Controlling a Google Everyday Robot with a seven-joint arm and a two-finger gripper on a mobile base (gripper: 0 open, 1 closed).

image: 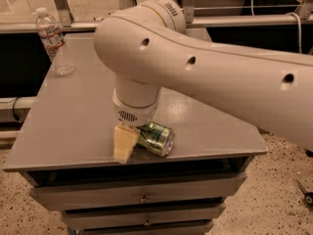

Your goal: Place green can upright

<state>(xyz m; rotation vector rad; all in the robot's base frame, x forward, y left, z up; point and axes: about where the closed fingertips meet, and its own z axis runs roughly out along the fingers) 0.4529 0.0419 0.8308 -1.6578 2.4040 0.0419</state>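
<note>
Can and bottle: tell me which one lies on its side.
The green can, lying near the front edge by the gripper; the bottle stands upright at the far left corner.

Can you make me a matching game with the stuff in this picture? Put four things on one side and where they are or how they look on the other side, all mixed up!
Things:
1. green can
2. water bottle
3. hand
4. table

Descriptions:
A. standing upright at the far corner
B. grey, with drawers underneath
C. lying on its side near the front edge
D. cream-coloured, down low right beside the can

Pairs: 1-C, 2-A, 3-D, 4-B.
</note>
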